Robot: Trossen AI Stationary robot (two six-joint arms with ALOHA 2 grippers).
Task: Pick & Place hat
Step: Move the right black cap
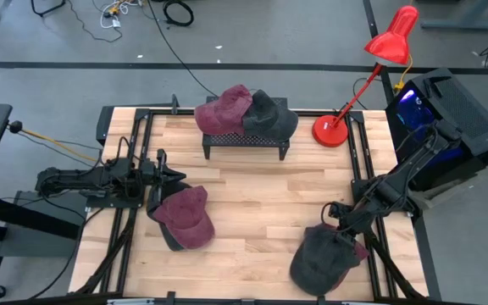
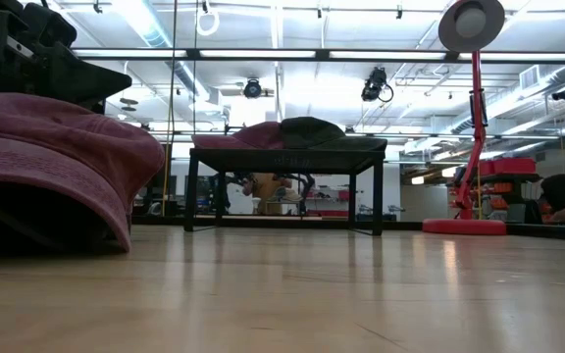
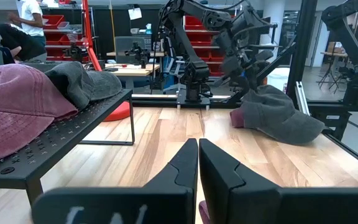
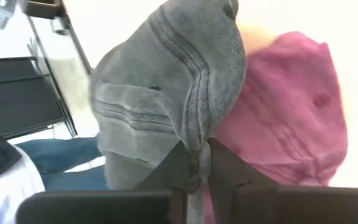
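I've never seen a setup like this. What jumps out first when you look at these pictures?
Probably the bright red desk lamp at the table's far right corner, then the caps: a maroon one and a grey one sit together on a black rack at the back. Near the front right, the right hand pinches a fold of another grey cap, while a second maroon cap lies beside the shut left hand.

light: bright ceiling strips point(image 2: 155, 25) | glare: right wrist background washed out | blur: low-view foreground soft
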